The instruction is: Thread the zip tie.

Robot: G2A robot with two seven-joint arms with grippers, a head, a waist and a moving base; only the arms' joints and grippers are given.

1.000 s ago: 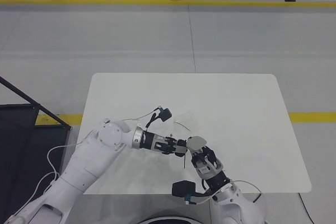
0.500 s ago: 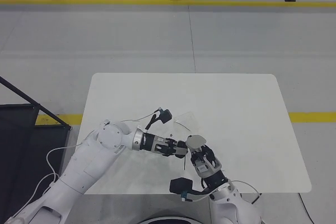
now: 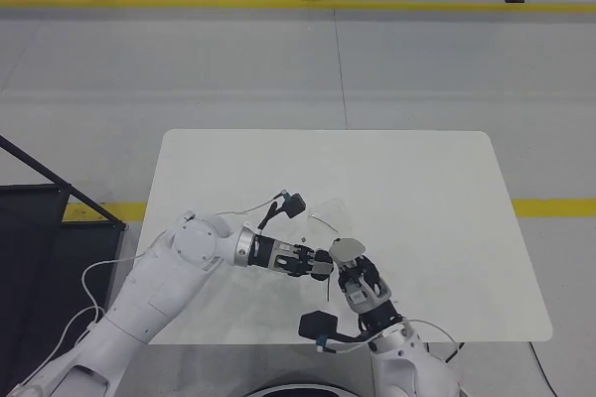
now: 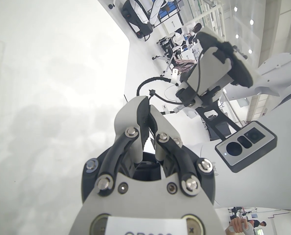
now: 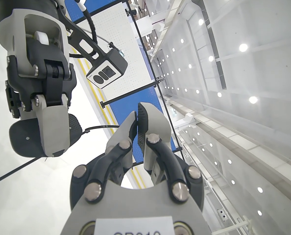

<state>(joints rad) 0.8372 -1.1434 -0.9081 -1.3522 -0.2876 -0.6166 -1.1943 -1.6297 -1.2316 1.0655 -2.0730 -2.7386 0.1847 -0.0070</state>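
A thin black zip tie (image 4: 145, 82) spans the short gap between my two grippers, above the near middle of the white table (image 3: 427, 198). My left gripper (image 4: 147, 110) is shut on the tie just behind its small square head. In the right wrist view my right gripper (image 5: 136, 121) is shut on the strap (image 5: 101, 127), which runs across to the left gripper (image 5: 60, 145). The strap's free tail hangs past that gripper. From above, the left gripper (image 3: 319, 264) and right gripper (image 3: 344, 254) almost touch.
A clear plastic sheet (image 3: 330, 213) lies flat on the table just beyond the grippers. A black frame with dark fabric (image 3: 20, 248) stands off the table's left side. The table's right half and far side are bare.
The right arm's wrist has shifted slightly to the left near the table's front edge. Both grippers stay shut on the zip tie in nearly the same place.
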